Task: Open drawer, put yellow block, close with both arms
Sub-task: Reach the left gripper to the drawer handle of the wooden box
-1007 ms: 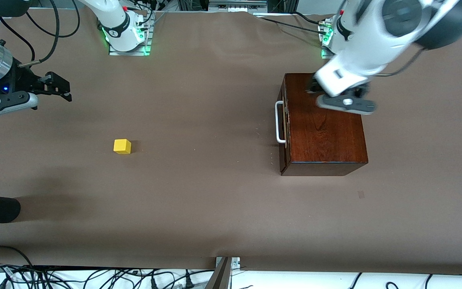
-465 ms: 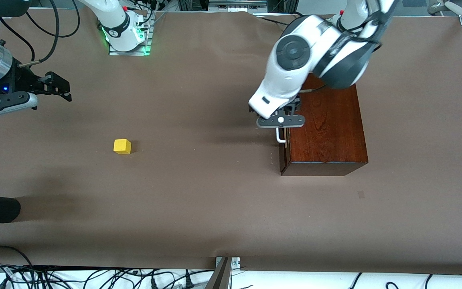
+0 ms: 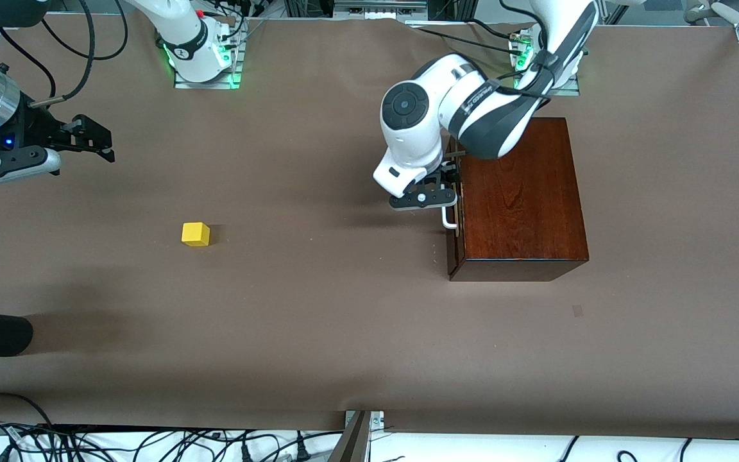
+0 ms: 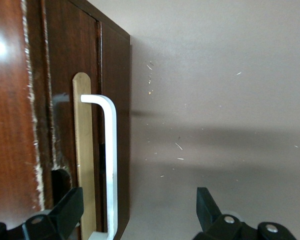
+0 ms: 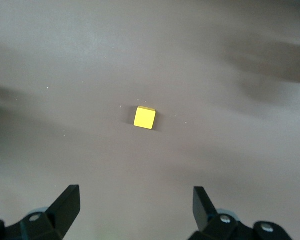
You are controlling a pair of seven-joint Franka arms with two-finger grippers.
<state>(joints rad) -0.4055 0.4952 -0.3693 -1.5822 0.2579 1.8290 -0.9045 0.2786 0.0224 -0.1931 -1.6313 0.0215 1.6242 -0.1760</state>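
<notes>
One yellow block (image 3: 195, 233), one shut drawer (image 3: 451, 204), two open grippers.

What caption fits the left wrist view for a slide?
Open left gripper straddling the white handle of the shut drawer.

Glossy dark wooden box (image 3: 523, 199), its varnish worn rough along one edge; smooth white handle (image 4: 111, 165) on a pale wood strip; matt brown paper-like worktop (image 3: 318, 308); matt yellow block (image 3: 195, 233).

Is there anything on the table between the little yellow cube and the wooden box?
No. In the front view, only bare brown table lies between the yellow cube and the wooden box.
</notes>
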